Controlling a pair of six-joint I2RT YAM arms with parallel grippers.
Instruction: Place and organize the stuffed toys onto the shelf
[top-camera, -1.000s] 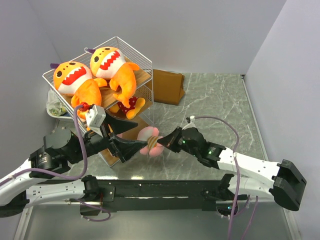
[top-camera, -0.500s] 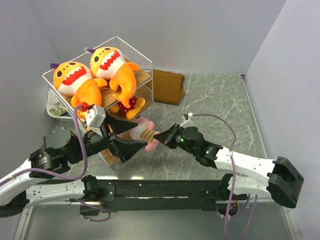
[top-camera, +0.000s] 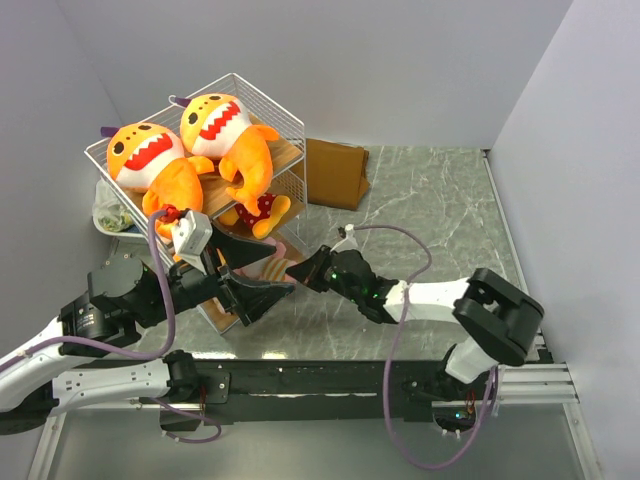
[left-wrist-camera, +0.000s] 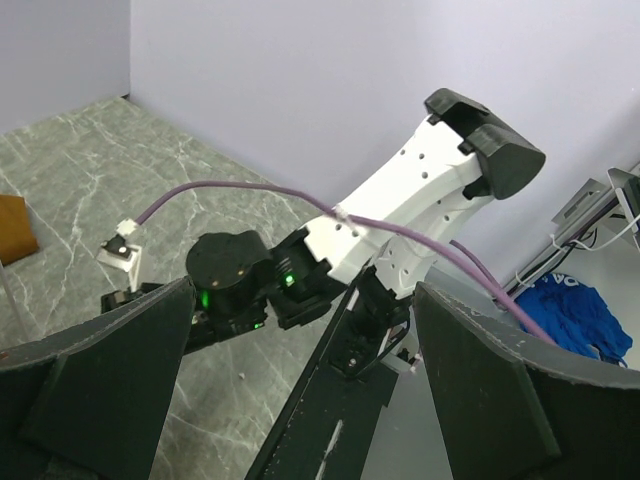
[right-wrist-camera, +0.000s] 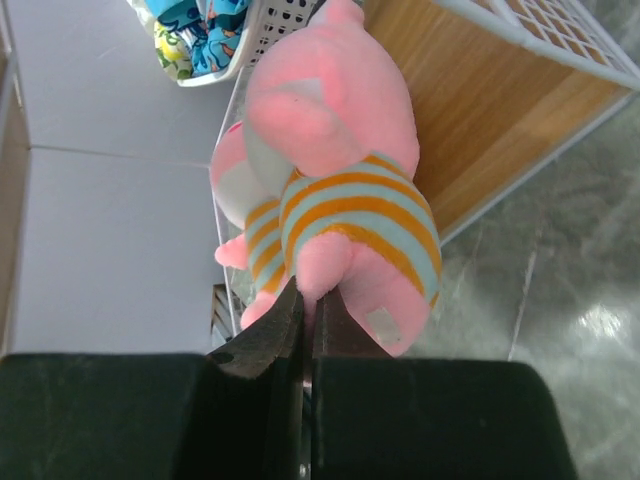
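Note:
The shelf (top-camera: 292, 128) stands at the back left. Two big orange sharks (top-camera: 150, 160) (top-camera: 225, 130) lie on its top tier, and a small red-dotted toy (top-camera: 257, 208) is on the tier below. My right gripper (top-camera: 306, 273) is shut on the leg of a pink toy in a striped shirt (right-wrist-camera: 345, 200), held at the shelf's lowest wooden board (right-wrist-camera: 490, 120). A second pink toy (right-wrist-camera: 245, 225) sits just behind it. The held toy barely shows in the top view (top-camera: 287, 262). My left gripper (top-camera: 265, 272) is wide open and empty beside the shelf's front.
A brown folded bag (top-camera: 335, 172) leans at the back, right of the shelf. A white basket (top-camera: 108, 215) with colourful items sits left of the shelf, also in the right wrist view (right-wrist-camera: 215, 35). Walls close in at the left, back and right.
My right gripper has moved left with the pink toy, from the open floor to the shelf's lowest tier. The left arm has not moved.

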